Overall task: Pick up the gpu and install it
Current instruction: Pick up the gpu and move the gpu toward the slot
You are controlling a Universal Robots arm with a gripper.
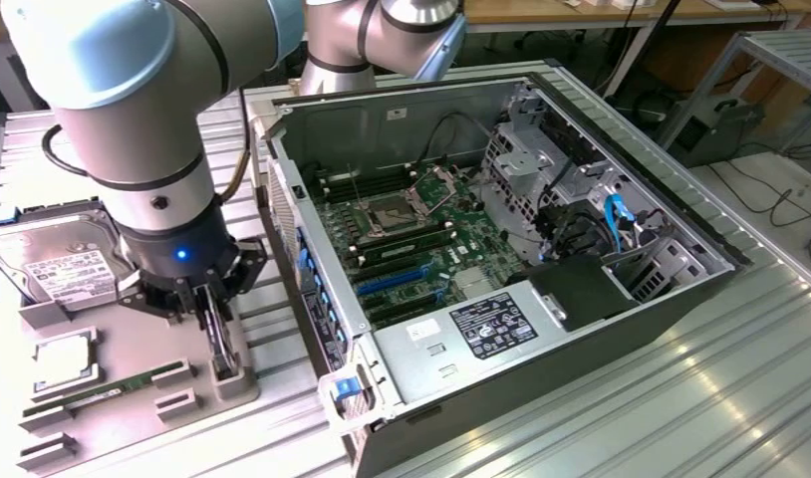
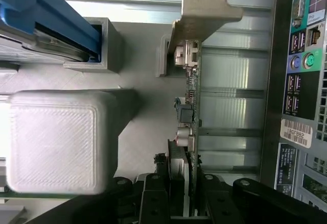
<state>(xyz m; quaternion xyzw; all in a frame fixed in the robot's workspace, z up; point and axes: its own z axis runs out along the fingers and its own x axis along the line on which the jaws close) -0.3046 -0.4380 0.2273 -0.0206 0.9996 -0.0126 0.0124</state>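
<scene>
Looking down through the exterior view, found the gripper (image 1: pixel 209 304) low over the grey holder tray (image 1: pixel 139 339) on the ribbed table (image 1: pixel 672 398), toward that view's left of the open computer case (image 1: pixel 379 124). Saw the gpu (image 1: pixel 221 344) standing on its long edge directly under it, lower end seated in a slot block at the tray's case-side edge. Made out on the same tray a hard drive (image 1: pixel 54 264), a processor (image 1: pixel 63 357) and a green RAM stick (image 1: pixel 100 391), all on the far side of the card from the case. Took in the case interior too: motherboard (image 1: pixel 419 239) facing up, blue slots (image 1: pixel 386 284) open to above, power supply (image 1: pixel 492 329) nearest the camera.

Got from the wrist view what the other hid: the card edge-on, its silver bracket (image 2: pixel 202 9) at the far end beside a small grey post (image 2: pixel 164 55), and the case's rear port panel (image 2: pixel 301 71) running close along one side. Noted a strip of bare ribbed table between card and panel. Noted also a big grey printed block (image 2: pixel 51 142) on the card's other side, with tray floor between the two.

Saw the fingers (image 2: pixel 156 198) set narrow, one black pad against each face of the card, clamped on the end away from the bracket.
</scene>
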